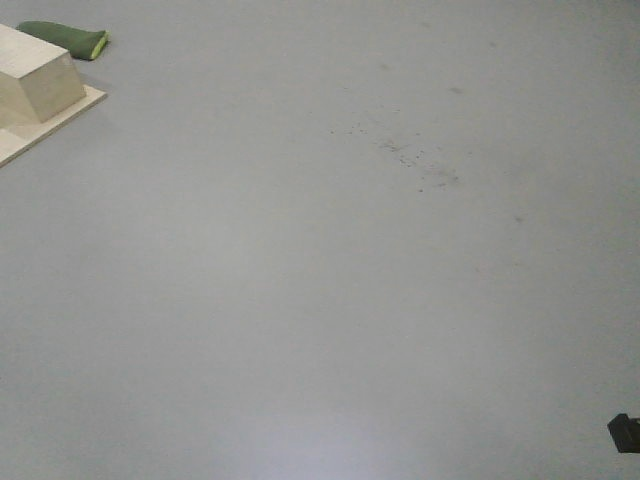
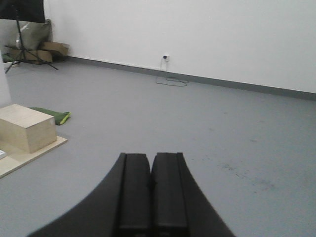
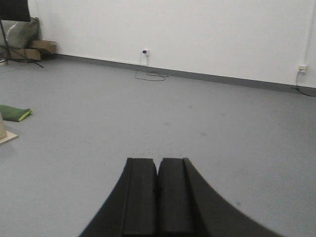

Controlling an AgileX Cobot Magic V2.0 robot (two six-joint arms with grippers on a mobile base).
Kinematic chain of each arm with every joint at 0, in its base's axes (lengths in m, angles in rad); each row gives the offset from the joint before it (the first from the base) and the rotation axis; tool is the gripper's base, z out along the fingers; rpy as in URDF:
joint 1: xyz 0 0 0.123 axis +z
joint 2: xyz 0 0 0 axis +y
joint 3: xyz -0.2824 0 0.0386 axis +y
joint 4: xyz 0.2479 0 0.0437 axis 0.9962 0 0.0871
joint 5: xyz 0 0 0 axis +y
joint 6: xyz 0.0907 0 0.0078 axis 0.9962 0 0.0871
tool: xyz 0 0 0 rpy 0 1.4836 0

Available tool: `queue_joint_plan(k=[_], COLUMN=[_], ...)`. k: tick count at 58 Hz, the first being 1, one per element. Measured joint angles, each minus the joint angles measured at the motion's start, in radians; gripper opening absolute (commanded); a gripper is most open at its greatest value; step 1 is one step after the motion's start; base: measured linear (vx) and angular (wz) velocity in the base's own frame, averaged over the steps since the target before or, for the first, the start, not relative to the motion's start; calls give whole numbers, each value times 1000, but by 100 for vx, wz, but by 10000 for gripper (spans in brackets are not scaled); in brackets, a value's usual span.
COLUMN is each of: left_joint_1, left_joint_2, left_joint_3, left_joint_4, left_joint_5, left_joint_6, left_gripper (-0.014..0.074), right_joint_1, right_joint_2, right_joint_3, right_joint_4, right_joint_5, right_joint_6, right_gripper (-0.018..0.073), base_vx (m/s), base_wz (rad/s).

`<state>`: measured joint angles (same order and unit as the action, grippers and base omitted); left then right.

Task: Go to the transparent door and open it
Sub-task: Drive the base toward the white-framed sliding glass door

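Though the transparent door shows in none of the views, the grey floor [image 1: 300, 320] fills them. At ten o'clock in the front view a pale wooden block [image 1: 35, 85] sits on a flat board [image 1: 50, 127], with a green cushion [image 1: 65, 40] just beyond it. Dark specks [image 1: 410, 155] lie toward one o'clock. The left gripper [image 2: 150, 163] has its jaws clenched on nothing. The right gripper [image 3: 157, 168] is the same, and both face a white wall [image 3: 197, 34].

Your front view is angling down onto the floor [image 1: 320, 300]; both wrist views are facing the wall [image 2: 197, 29], all sharing the green pad [image 1: 65, 40].
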<state>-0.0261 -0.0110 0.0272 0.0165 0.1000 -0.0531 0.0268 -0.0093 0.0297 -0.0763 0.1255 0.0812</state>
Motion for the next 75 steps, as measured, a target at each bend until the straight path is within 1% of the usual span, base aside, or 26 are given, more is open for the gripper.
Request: queue_joint_plan(k=[40,75], left_joint_1=[0,0], left_joint_2=[0,0], left_joint_3=[0,0], left_joint_4=[0,0], left_joint_5=[0,0], left_joint_6=[0,0], left_gripper=[-6,-6], right_joint_1=[0,0], right_joint_2=[0,0], right_joint_3=[0,0], right_joint_4=[0,0], right_joint_5=[0,0], right_joint_6=[0,0], right_gripper=[-5,-5], base_vx=[51,51], base_wz=[56,40])
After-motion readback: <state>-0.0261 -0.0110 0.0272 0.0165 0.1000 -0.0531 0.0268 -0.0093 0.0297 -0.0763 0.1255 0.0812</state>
